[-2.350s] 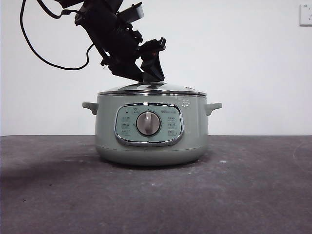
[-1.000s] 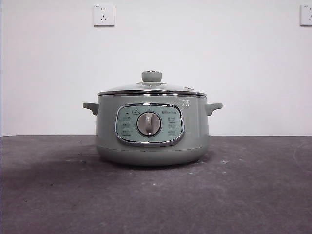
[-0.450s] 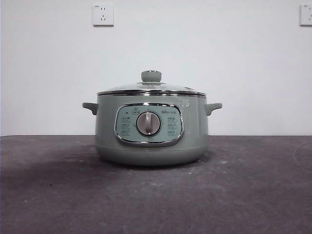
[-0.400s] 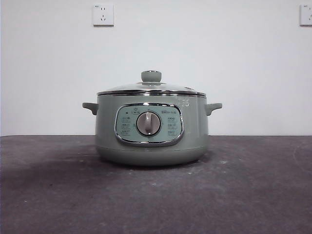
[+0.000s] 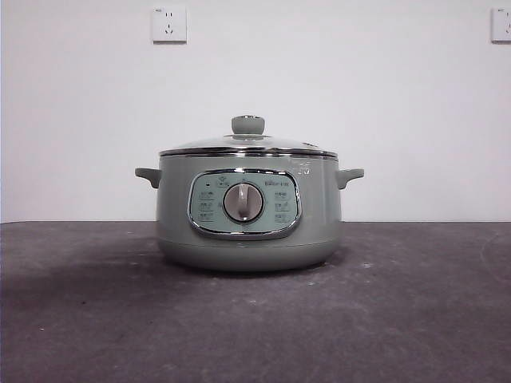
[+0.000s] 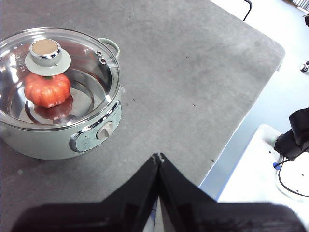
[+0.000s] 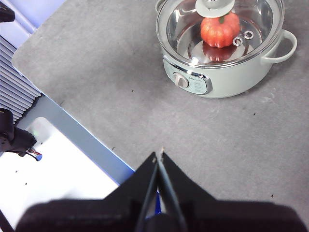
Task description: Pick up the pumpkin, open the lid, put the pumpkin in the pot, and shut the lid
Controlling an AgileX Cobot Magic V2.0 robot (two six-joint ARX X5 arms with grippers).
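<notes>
The sage-green pot (image 5: pixel 248 209) stands on the dark table with its lid (image 5: pixel 248 144) resting on it, the knob (image 5: pixel 248 124) on top. The pot also shows in the left wrist view (image 6: pixel 53 140) and the right wrist view (image 7: pixel 227 72). Through the glass lid (image 6: pixel 82 63) (image 7: pixel 260 19) I see the orange pumpkin (image 6: pixel 47 90) (image 7: pixel 220 29) lying inside the pot. My left gripper (image 6: pixel 158 157) is shut and empty, raised well back from the pot near the table's edge. My right gripper (image 7: pixel 158 153) is shut and empty, also raised far from the pot. Neither arm shows in the front view.
The grey table (image 5: pixel 255 319) spreads around the pot. Its edge (image 6: pixel 241 121) (image 7: pixel 77 125) lies near both grippers, with a white surface beyond. Two wall sockets (image 5: pixel 169 24) sit on the white wall behind.
About two seconds ago a gripper stood on the lid's knob; it has let go and risen out of the front view. The lid stays on the pot. Both grippers have closed in the last second.
</notes>
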